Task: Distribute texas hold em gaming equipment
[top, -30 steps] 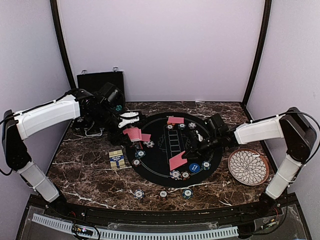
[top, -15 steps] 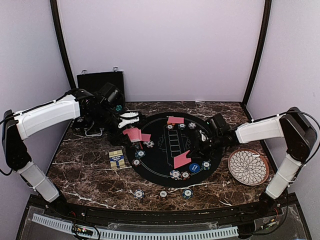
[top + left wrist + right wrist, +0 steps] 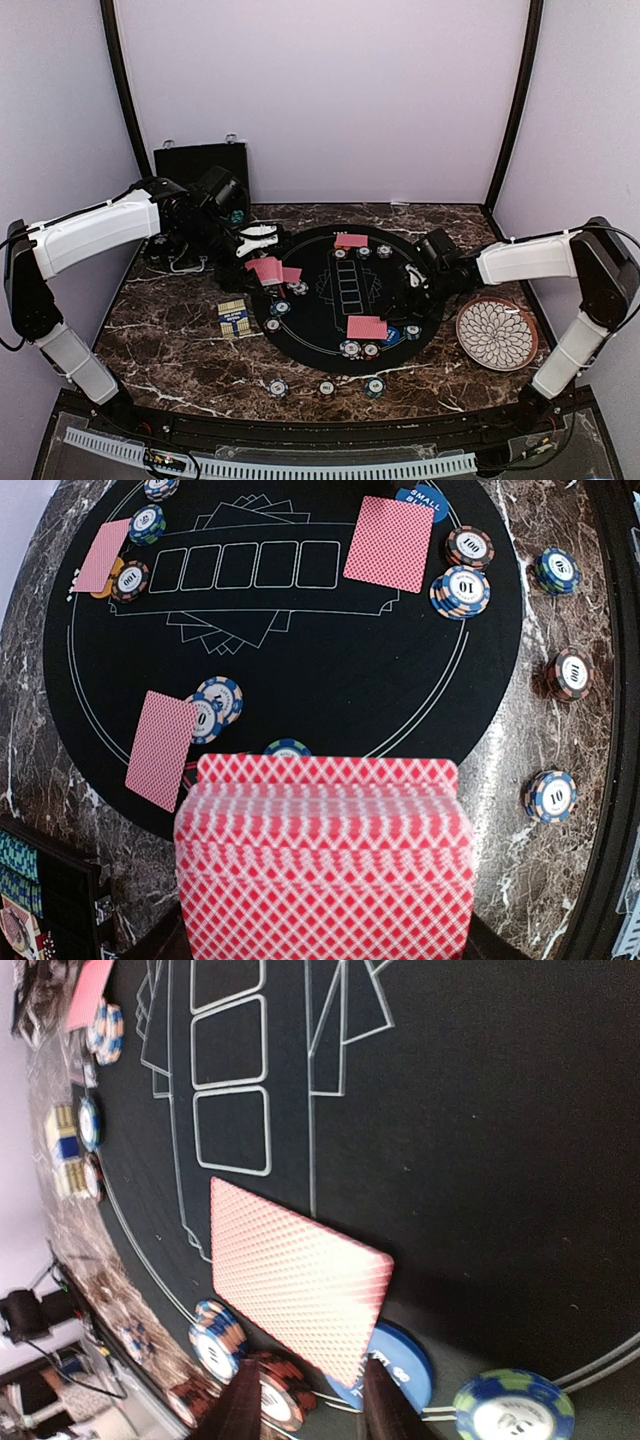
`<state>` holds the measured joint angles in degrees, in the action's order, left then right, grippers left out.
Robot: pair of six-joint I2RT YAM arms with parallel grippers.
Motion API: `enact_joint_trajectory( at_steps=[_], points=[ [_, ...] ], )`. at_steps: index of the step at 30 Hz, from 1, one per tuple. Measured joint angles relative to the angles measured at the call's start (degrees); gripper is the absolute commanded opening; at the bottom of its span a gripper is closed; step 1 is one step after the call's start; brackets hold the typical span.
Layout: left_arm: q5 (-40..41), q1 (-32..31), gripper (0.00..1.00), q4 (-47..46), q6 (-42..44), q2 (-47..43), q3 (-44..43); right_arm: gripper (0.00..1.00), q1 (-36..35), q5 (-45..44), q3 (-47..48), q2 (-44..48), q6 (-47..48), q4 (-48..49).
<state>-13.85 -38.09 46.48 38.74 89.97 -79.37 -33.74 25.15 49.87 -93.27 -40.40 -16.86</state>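
Note:
My left gripper (image 3: 256, 242) is shut on a deck of red-backed playing cards (image 3: 320, 865), held over the left rim of the round black mat (image 3: 330, 305); the deck hides its fingers in the left wrist view. Single cards lie on the mat at the far side (image 3: 351, 241), at the left (image 3: 291, 275) and at the near right (image 3: 366, 327). My right gripper (image 3: 312, 1365) is open, its dark fingers (image 3: 240, 1405) either side of that near-right card's (image 3: 295, 1280) corner. The card lies flat, partly over a blue disc button (image 3: 405, 1365). Striped poker chips (image 3: 460, 588) ring the mat.
A white petal-patterned plate (image 3: 497, 333) lies right of the mat, just in front of my right arm, on its near side. The black case (image 3: 200, 160) stands at the back left. A small blue-and-yellow box (image 3: 233, 318) lies left of the mat. Three chips (image 3: 326, 388) sit on the marble near the front edge.
The right gripper lowered its tilted card flat onto the mat's near right side, opened and let it go, pulling back slightly to the right. The left arm and deck have not moved.

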Motion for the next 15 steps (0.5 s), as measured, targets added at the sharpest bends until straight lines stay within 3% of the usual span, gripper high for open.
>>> enact_joint_trajectory(
  at_steps=[13,15],
  points=[
    [-0.2,0.0,0.0,0.1,0.0,0.0,0.0,0.96,0.0,-2.9,10.0,3.2,3.4,-6.3],
    [-0.2,0.0,0.0,0.1,0.0,0.0,0.0,0.98,0.0,-2.5,11.4,3.2,3.5,-6.1]
  ],
)
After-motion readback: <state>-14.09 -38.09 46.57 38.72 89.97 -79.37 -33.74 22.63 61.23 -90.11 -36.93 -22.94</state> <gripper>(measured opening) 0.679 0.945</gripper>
